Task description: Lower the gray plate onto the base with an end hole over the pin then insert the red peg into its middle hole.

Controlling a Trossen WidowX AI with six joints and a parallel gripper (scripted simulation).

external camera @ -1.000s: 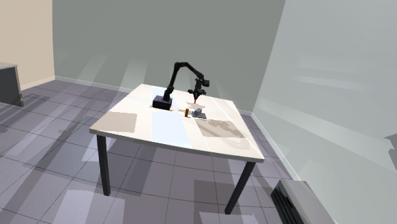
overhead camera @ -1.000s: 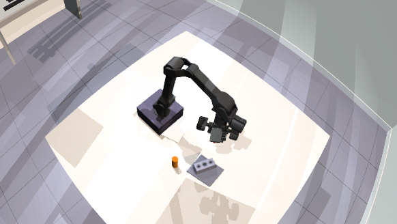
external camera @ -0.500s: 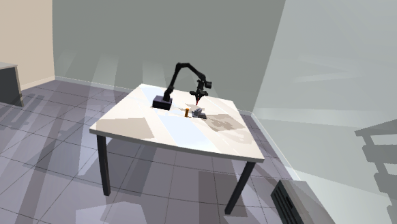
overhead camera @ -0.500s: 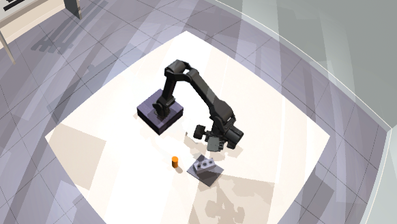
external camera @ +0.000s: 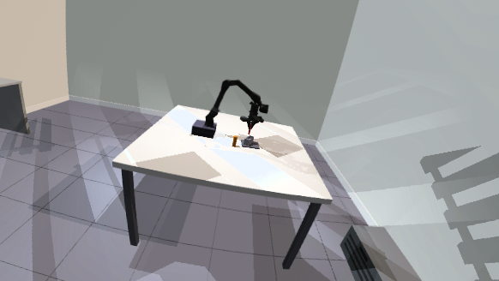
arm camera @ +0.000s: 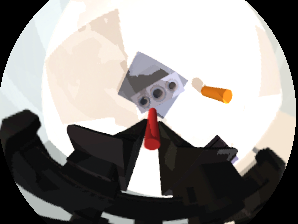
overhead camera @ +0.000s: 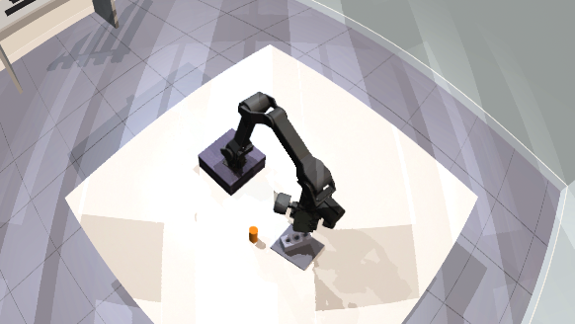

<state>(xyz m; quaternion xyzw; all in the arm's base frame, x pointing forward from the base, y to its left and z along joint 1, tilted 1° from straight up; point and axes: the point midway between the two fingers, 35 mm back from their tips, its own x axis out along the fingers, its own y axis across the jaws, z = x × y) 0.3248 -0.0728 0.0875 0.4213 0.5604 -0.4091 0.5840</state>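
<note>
Red peg (arm camera: 152,129) sits pinched between the gripper (arm camera: 152,144) fingers, jaws narrow and clamped on it, tip pointing up-frame in the wrist view toward the gray plate (arm camera: 158,94). The plate lies just above the peg tip, centre of that frame, w/ holes in a row along its face; the peg tip is near the holes but apart from them. In the exterior view the peg (external camera: 249,127) shows as a thin red sliver hanging below the gripper (external camera: 249,122), above the plate (external camera: 248,140), not touching it.

Plate rests on the base (overhead camera: 307,257), a flat gray square lower-centre of the top view, w/ the plate (overhead camera: 291,240) along its upper-left edge. Two holes are visible there; the gripper (overhead camera: 302,228) hides the plate's right end, so can't tell the pin from this angle.

Just left of the base stands an orange cylinder (overhead camera: 253,234), upright, apart from the plate; in the wrist view it appears right of the plate (arm camera: 217,92).

The arm (overhead camera: 291,143) arches from its dark pedestal (overhead camera: 209,163), centre-left, over to the lower centre. All of it stands on a white table (external camera: 180,169) w/ dark legs, on a gray tiled floor (external camera: 64,223), w/ a gray-green wall (external camera: 193,43) behind.
</note>
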